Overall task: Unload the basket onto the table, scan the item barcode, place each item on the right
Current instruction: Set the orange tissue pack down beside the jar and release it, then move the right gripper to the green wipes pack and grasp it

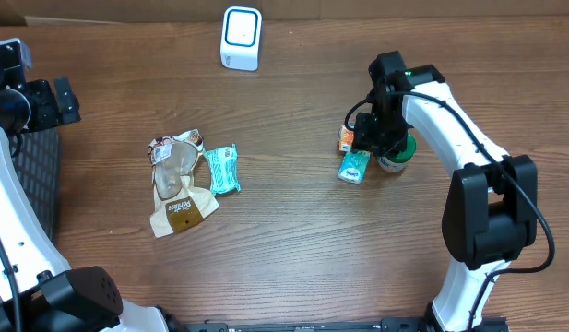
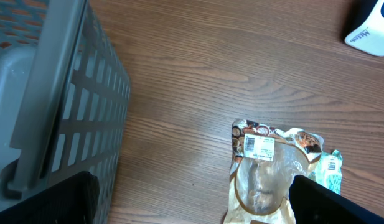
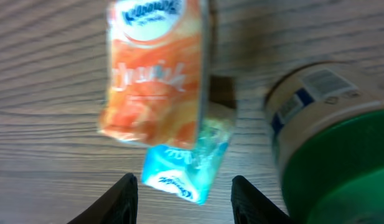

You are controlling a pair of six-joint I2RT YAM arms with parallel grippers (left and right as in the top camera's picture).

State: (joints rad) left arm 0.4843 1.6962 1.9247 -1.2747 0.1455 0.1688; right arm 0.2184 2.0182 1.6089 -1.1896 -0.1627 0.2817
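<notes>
On the table (image 1: pixel 293 240), the left gripper (image 2: pixel 195 202) hangs spread wide beside the grey basket (image 2: pixel 67 112), well apart from the work. The white scanner (image 1: pixel 241 37) stands at the far edge, between the arms. The right gripper (image 3: pixel 182 183), fingers apart and pinching nothing, hovers by the green-lidded jar (image 3: pixel 328 143), the orange tissue pack (image 3: pixel 154 81) and the blue pack (image 3: pixel 185 168); the orange tissue pack lies just ahead, lengthwise away from it, nearer this arm

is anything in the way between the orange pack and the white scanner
Nothing visible does: only bare table lies between the orange pack and the white scanner. The snack pouch lies off that line.
</notes>
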